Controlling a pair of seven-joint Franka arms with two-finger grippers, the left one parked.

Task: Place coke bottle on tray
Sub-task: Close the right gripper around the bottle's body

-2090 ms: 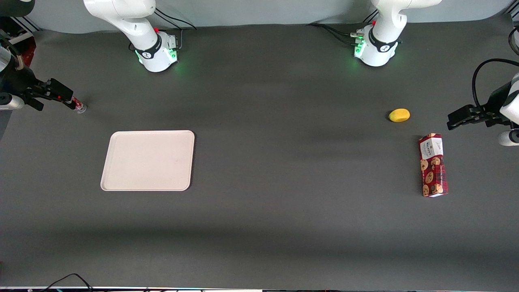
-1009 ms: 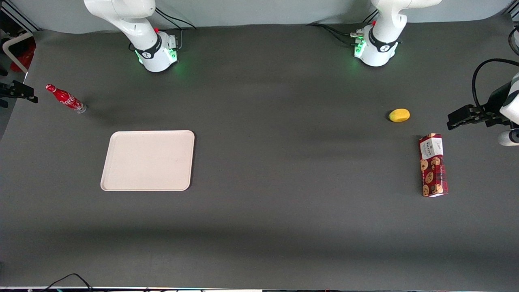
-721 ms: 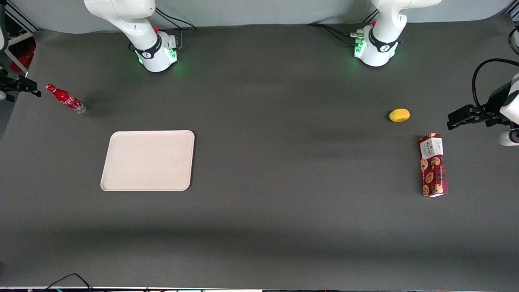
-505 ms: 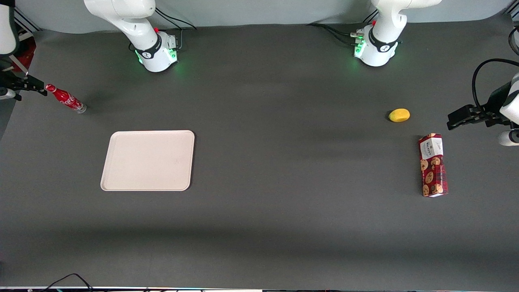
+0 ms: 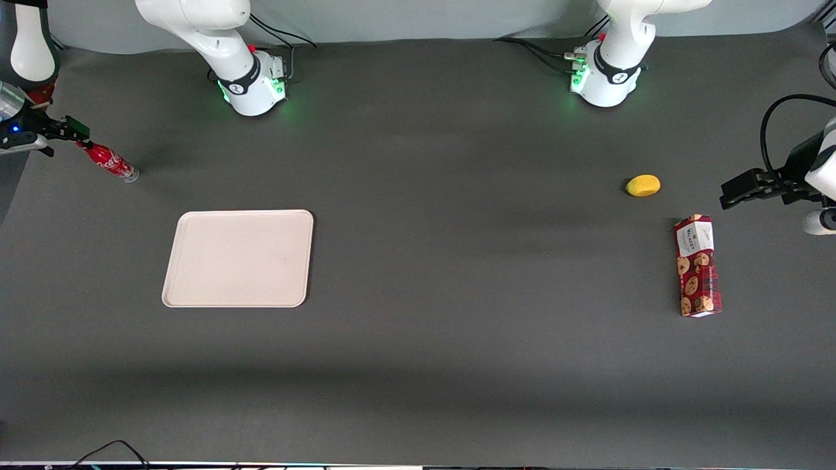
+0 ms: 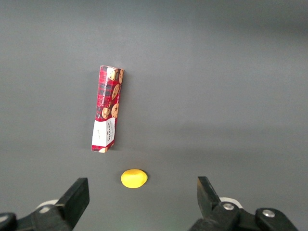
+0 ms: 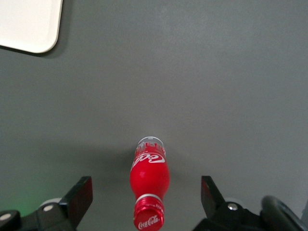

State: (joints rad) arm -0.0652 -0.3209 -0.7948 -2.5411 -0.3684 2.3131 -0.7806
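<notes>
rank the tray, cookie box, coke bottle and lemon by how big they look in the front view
1. tray, by far the largest
2. cookie box
3. coke bottle, standing on the table, its cap hidden by the gripper with open jaws
4. lemon

The standing bottle is foreshortened, but still looks clearly bigger than the lemon.

Front view: gripper (image 5: 77, 130) covers the cap of the coke bottle (image 5: 112, 164); its arm runs off the picture's edge. Right wrist view: only a rounded corner of the tray (image 7: 29, 24) shows, the rest cut off. Finger (image 7: 79, 196) tips alone visible, bases cropped. Small print on the cookie box (image 5: 697, 266) unreadable.
</notes>
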